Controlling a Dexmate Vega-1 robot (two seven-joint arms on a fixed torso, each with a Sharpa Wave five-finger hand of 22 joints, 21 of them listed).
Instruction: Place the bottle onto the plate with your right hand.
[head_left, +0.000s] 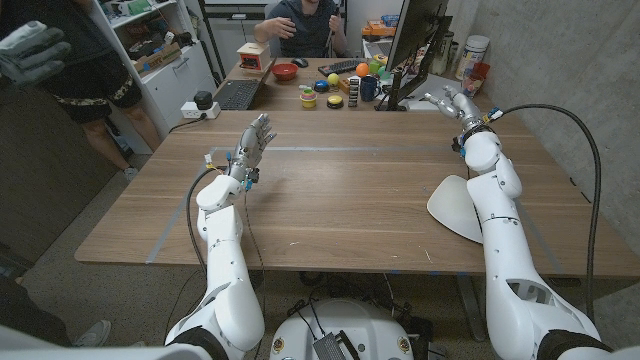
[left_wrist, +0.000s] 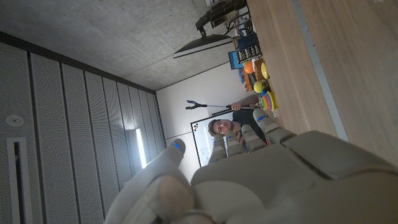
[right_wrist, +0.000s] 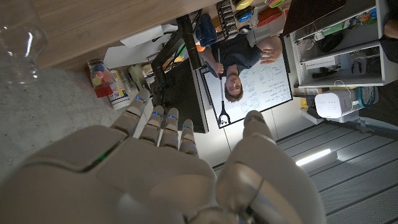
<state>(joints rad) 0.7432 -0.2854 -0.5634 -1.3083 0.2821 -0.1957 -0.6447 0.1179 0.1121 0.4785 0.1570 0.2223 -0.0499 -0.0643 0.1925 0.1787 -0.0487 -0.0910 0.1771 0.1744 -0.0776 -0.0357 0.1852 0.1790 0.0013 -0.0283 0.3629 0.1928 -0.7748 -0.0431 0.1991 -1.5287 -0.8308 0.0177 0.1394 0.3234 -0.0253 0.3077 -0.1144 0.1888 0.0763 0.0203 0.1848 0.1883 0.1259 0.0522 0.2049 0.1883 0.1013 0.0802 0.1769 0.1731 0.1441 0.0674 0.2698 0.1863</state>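
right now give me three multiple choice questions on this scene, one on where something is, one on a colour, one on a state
1. Where does the plate lie?
A. At the right edge of the table, beside the right arm
B. In the middle of the wooden top
C. At the far edge among the small coloured items

2. What colour is the plate?
A. Red
B. White
C. Blue

3. What is the left hand doing?
A. Gripping the plate
B. Pressing its palm flat on the wood
C. Raised, fingers apart, holding nothing

Answers:
1. A, the head view shows the plate next to the right arm at the table's right edge.
2. B, it is plain white against the brown wood.
3. C, the head view shows the hand up, with its fingers spread and nothing in it.
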